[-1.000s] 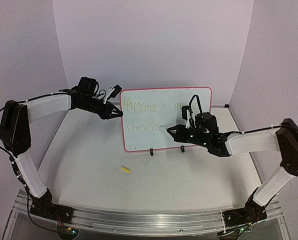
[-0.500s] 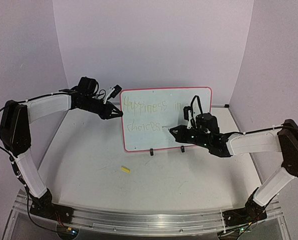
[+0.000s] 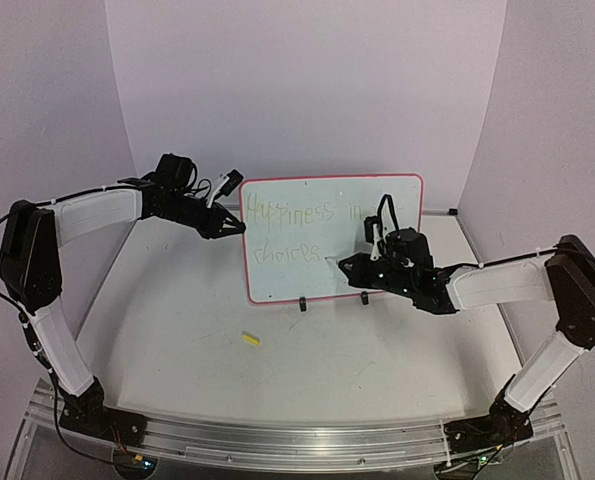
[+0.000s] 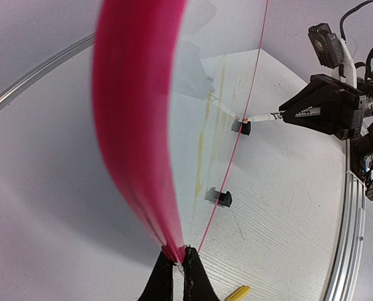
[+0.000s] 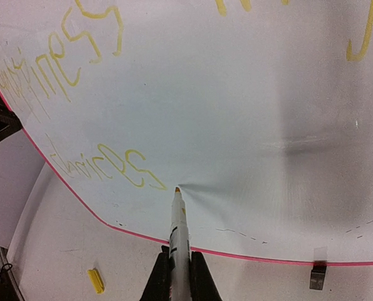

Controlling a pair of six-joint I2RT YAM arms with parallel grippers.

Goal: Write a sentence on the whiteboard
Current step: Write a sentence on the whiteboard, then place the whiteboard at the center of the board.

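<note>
The whiteboard [image 3: 307,282] stands upright on two black clip feet [image 3: 302,305] at the back of the table. The sentence [image 3: 287,213] runs across it in faint yellow, with a second line [image 3: 287,252] below. My left gripper [image 3: 241,226] is shut on the board's red left edge [image 4: 136,125], its jaws [image 4: 178,266] pinching the rim. My right gripper [image 5: 178,266] is shut on a white marker [image 5: 179,222]. The marker's tip meets the board just right of the last letter of the lower line [image 5: 120,168]. In the top view the right gripper [image 3: 343,265] is low in front of the board.
A small yellow marker cap [image 3: 250,339] lies on the table in front of the board, also seen in the right wrist view [image 5: 96,280]. The enclosure's curved walls [image 3: 307,90] close in behind the board. A metal rail [image 3: 297,440] runs along the near edge.
The right gripper with the marker has shifted slightly to the right along the lower line. The left gripper and the board have not moved.
</note>
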